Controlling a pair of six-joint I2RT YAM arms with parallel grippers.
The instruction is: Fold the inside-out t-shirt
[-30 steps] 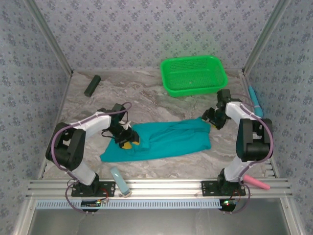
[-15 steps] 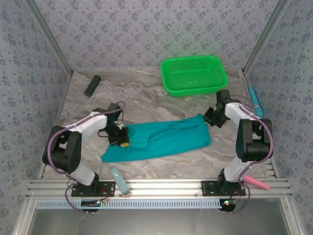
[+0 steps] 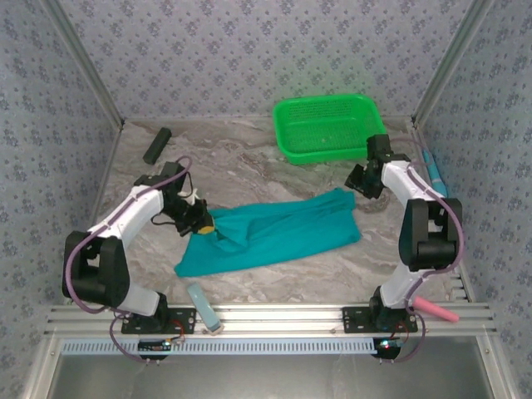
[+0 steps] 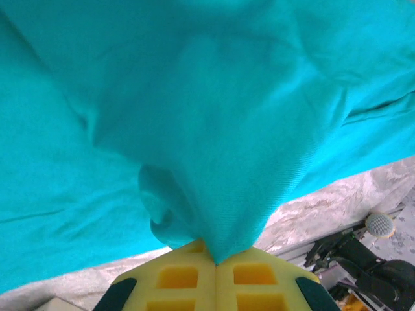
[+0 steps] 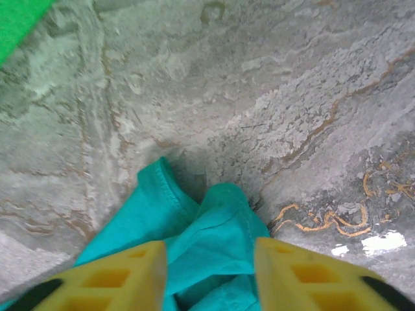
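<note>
The inside-out t-shirt (image 3: 287, 233) is plain teal cloth, bunched in a long strip across the middle of the marble table. My left gripper (image 3: 202, 223) is at its left end, shut on a pinch of the cloth. In the left wrist view the shirt (image 4: 194, 97) hangs in a peak from my yellow fingertips (image 4: 194, 275), which are pressed together. My right gripper (image 3: 357, 184) hovers at the shirt's far right corner. Its yellow fingers (image 5: 123, 275) stand apart, with a hemmed fold of the shirt (image 5: 207, 240) lying between them on the table.
A bright green mesh basket (image 3: 366, 112) stands at the back right, close behind the right gripper. A dark block (image 3: 156, 145) lies at the back left. A pale blue object (image 3: 202, 306) and a pink one (image 3: 436, 310) lie by the near rail.
My left gripper has shut on the shirt's left part and pulled it left and away, lifting the cloth into a peak. The right gripper has shifted slightly toward the back.
</note>
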